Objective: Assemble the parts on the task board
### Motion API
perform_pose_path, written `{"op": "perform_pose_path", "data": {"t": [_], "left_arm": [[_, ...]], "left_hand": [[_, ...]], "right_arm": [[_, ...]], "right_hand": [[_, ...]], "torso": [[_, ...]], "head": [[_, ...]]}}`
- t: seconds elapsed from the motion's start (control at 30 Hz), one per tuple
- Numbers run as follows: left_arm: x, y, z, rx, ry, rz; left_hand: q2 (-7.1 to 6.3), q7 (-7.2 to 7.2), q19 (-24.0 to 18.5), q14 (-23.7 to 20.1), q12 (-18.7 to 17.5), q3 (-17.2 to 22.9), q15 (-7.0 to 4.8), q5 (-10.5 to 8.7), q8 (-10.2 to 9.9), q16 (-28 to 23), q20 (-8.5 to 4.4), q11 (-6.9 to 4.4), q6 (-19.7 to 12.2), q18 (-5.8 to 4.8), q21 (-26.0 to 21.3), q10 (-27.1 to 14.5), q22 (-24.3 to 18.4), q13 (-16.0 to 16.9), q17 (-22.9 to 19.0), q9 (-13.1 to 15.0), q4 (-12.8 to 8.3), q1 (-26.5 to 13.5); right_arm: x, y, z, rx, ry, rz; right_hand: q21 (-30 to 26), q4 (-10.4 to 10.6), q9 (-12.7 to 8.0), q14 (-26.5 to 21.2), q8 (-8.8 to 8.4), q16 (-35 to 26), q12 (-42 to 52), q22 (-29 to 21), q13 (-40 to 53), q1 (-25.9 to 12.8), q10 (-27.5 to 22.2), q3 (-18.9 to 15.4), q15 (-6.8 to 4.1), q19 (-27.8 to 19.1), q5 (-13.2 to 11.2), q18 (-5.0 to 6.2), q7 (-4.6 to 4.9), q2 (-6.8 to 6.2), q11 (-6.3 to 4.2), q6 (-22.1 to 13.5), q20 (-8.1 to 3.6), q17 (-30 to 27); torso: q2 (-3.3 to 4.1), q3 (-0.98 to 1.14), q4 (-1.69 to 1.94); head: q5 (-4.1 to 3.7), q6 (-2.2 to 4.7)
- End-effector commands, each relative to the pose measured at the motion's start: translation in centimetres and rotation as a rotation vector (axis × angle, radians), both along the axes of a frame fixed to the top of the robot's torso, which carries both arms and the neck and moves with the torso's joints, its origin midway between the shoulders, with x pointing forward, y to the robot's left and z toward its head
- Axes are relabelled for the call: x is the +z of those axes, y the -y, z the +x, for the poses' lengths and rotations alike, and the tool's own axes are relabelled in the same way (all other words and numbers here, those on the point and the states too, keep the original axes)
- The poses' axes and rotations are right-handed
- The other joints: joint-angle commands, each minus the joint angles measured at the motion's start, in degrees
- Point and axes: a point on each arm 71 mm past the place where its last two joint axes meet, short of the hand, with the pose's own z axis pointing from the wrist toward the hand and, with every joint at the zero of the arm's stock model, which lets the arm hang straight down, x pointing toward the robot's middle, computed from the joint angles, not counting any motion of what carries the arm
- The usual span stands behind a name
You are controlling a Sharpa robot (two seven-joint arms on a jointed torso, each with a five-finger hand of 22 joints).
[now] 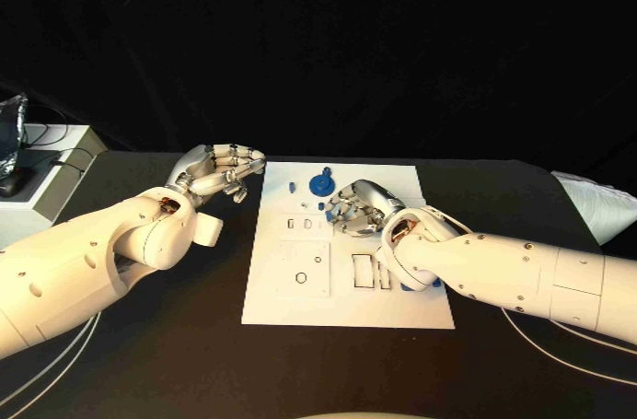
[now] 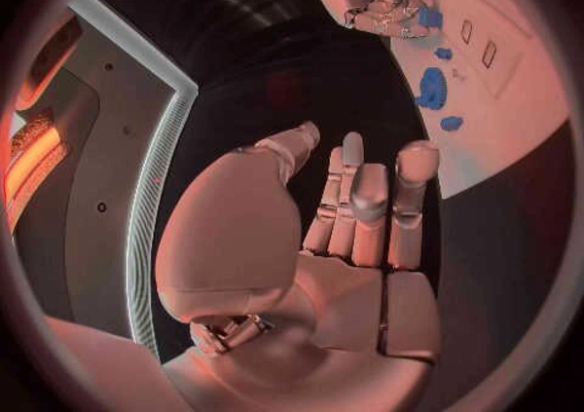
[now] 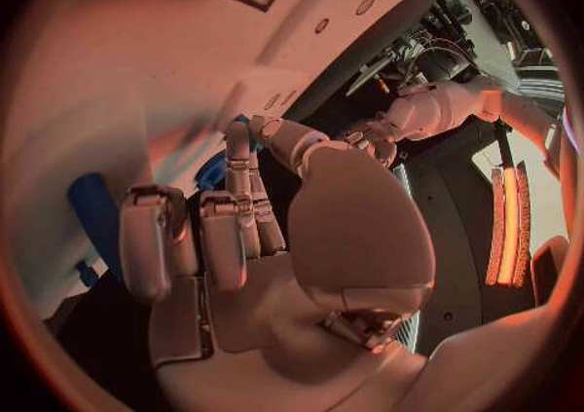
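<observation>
Two hands: both of mine are over the black table (image 1: 159, 345), one off the task board (image 1: 348, 299) and one above it.
Left hand (image 1: 215, 172): it hovers just beside the board's far left corner, over bare table. My fingers (image 2: 365, 203) lie side by side, lightly curled, thumb apart from them, and nothing sits in the palm.
Right hand (image 1: 361, 207): it sits over the upper middle of the board, fingers bent downward toward the plate. From my right wrist I see something blue just past the fingertips, but I cannot tell whether I am pinching it or merely touching it.
Task board: a white plate lying flat in the middle of the table, with dark rectangular slots and two small round openings in its lower half.
Blue gear (image 1: 321, 183): the largest blue part, on the board's far end, between my two hands and just beside my right fingers.
Small blue parts (image 1: 304, 203): a few little pieces lie near the gear, on its near side.
Another blue part (image 1: 422, 282): it peeks out from under my right forearm at the board's right edge.
Grey box (image 1: 53, 175): it stands at the table's far left, well apart from the board.
</observation>
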Motion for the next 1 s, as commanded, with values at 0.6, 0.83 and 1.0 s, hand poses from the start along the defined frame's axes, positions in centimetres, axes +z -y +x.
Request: {"op": "perform_pose_path", "data": {"t": [0.6,0.83,1.0], "left_arm": [[0.11,-0.01,-0.05,0.0,0.005,-0.002],[0.1,0.01,-0.03,-0.001,0.005,-0.001],[0.07,0.04,-0.01,-0.002,0.004,-0.001]], "left_hand": [[0.13,-0.06,0.31,0.33,0.33,0.21,0.11,-0.01,-0.04,0.19,0.05,0.03,-0.36,0.41,0.23,-0.49,0.08,0.04,-0.05,-0.1,-0.12,0.35],[0.15,0.0,0.29,0.3,0.48,0.23,0.16,-0.01,-0.1,0.21,0.09,0.08,-0.54,0.41,0.26,-0.62,0.08,0.01,-0.13,-0.18,-0.11,0.37],[0.15,0.0,0.29,0.3,0.48,0.23,0.16,-0.01,-0.1,0.21,0.09,0.08,-0.54,0.41,0.26,-0.62,0.08,0.01,-0.13,-0.18,-0.11,0.37]], "right_arm": [[-0.9,0.27,0.22,0.012,-0.071,-0.051],[-0.92,0.13,0.13,0.022,-0.074,-0.055],[-0.79,-0.04,-0.01,0.03,-0.064,-0.048]], "right_hand": [[-0.51,0.13,0.06,4.66,-0.21,-0.09,0.34,10.8,0.34,-0.59,-1.25,0.26,-0.38,2.72,-0.25,1.07,0.22,0.05,-0.14,0.26,-0.33,8.3],[-0.55,0.14,0.05,4.65,-0.24,-0.1,0.34,10.78,0.36,-0.61,-1.33,0.26,-0.36,2.71,-0.29,1.07,0.23,0.02,-0.13,0.21,-0.33,8.27],[-0.49,0.14,0.03,4.64,-0.28,-0.12,0.37,10.81,0.39,-0.64,-1.37,0.26,-0.35,2.73,-0.32,1.06,0.25,-0.01,-0.12,0.17,-0.32,8.23]], "torso": [[-0.07,0.03,0.01],[-0.07,0.01,-0.03],[-0.09,0.01,0.04]], "head": [[-0.04,-0.35],[-0.1,-0.36],[-0.1,-0.31]]}}
